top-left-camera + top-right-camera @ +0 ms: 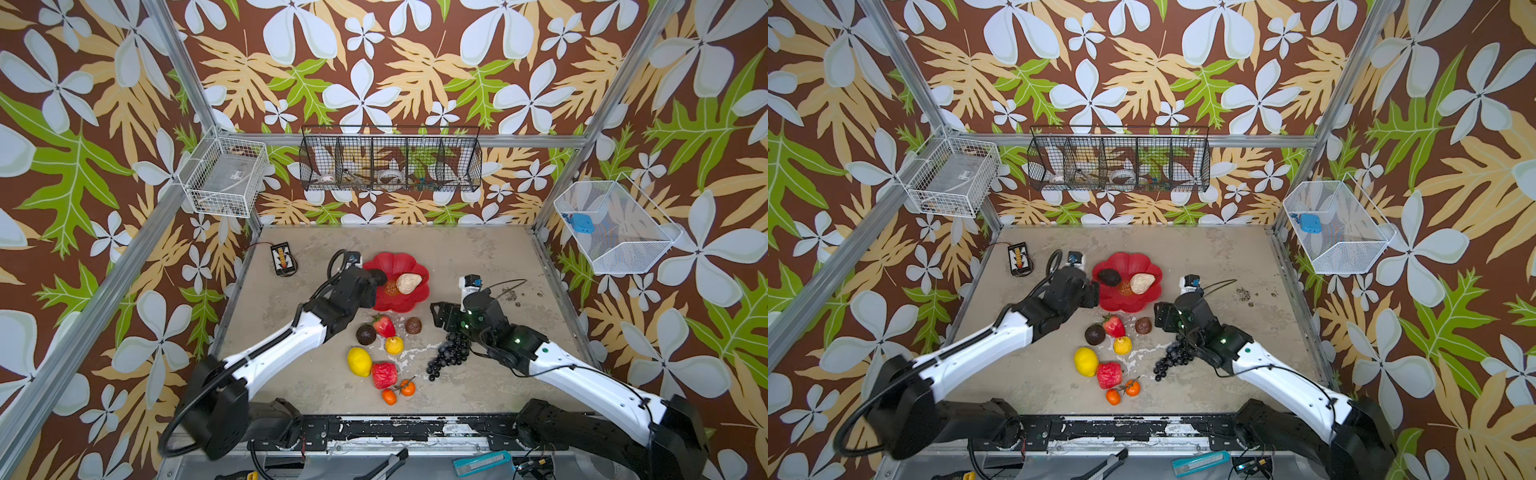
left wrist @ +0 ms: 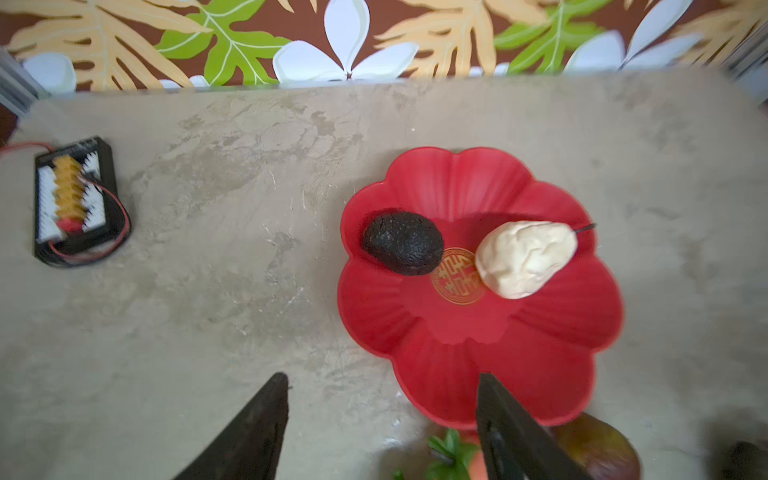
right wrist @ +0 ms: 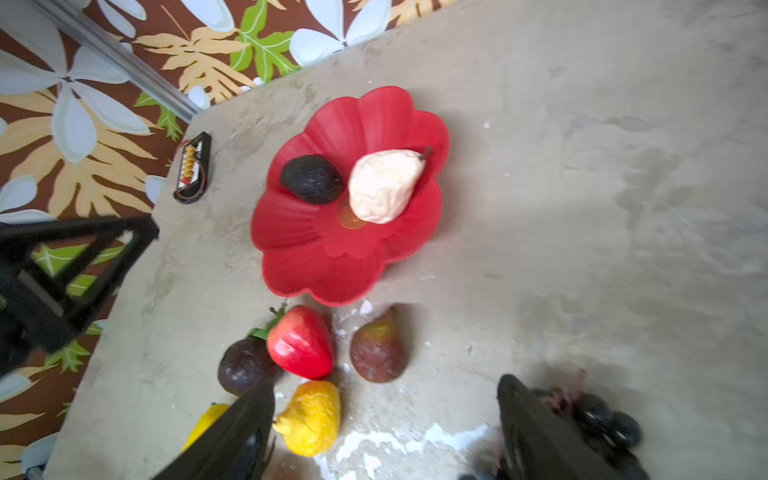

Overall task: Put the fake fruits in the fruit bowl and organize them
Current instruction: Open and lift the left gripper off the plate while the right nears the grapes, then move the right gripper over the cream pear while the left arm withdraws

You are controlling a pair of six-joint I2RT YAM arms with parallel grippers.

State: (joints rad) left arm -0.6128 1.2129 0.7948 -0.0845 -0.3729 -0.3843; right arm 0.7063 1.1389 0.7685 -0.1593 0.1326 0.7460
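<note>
Ahead of our left jaws we find the fruit bowl, avocado and pear inside it, side by side.

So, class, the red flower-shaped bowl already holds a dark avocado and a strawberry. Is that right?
Not quite. Beside the dark avocado in the red flower-shaped bowl lies a beige pear, as the left wrist view shows. The strawberry lies on the table, outside the bowl, in both top views.
</note>
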